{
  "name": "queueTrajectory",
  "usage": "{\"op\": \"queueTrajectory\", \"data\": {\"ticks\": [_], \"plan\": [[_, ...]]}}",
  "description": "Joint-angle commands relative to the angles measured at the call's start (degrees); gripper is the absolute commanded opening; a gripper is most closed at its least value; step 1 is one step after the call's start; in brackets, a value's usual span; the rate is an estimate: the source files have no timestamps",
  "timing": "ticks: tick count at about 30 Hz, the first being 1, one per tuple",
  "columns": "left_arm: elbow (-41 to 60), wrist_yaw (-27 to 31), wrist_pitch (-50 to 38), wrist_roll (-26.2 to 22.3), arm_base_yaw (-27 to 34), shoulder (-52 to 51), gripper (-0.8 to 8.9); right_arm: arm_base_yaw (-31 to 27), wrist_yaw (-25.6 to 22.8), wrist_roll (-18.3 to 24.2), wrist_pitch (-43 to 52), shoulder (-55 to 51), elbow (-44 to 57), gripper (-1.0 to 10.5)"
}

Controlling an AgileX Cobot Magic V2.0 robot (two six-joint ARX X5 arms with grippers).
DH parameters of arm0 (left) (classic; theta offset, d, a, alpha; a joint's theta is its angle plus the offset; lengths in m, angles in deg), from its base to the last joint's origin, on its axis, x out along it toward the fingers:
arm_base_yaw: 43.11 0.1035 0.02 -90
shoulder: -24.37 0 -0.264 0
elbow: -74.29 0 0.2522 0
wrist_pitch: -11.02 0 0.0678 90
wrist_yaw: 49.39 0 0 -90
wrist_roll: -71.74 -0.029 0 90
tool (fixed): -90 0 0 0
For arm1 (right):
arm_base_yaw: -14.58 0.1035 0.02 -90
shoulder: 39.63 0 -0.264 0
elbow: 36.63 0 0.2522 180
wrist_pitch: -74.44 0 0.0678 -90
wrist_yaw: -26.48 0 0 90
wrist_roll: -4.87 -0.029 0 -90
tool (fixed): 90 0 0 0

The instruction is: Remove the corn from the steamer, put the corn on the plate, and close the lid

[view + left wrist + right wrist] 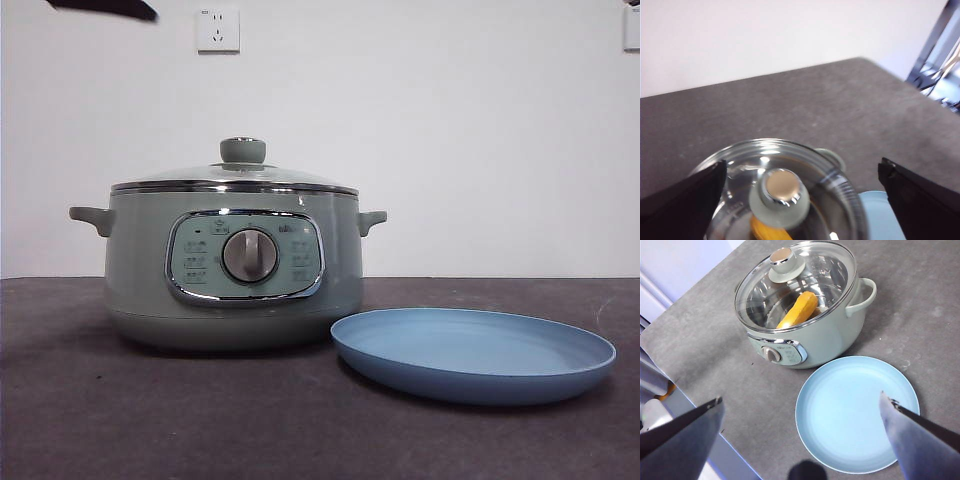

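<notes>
My left hand [800, 200] hangs released, jaws spread wide, high up and to the left of the lid's knob [781, 195]; this hand is the nearer. My right hand [800, 440], also released, waits high over the plate [857, 412]. One corn [799, 310] lies slantwise inside the one steamer [140, 270] under the one lid, the one plate just beside it on the counter [150, 420].
</notes>
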Motion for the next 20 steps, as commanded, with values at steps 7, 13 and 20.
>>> {"op": "queueTrajectory", "data": {"ticks": [7,13,20], "plan": [[-1.9,8.96,-5.97,-5.57,-4.66,12.41,5.37,0.15,-0.04,-0.9,0.26,0.07,-0.04,6.2],[-1.9,12.46,-6.62,-6.47,-6.73,17.62,5.35,0.15,-0.04,-0.9,0.26,0.07,-0.04,6.2],[-1.9,14.86,-6.58,-6.38,-8.09,20.65,5.34,0.15,-0.04,-0.87,0.26,0.07,-0.04,6.2]]}}
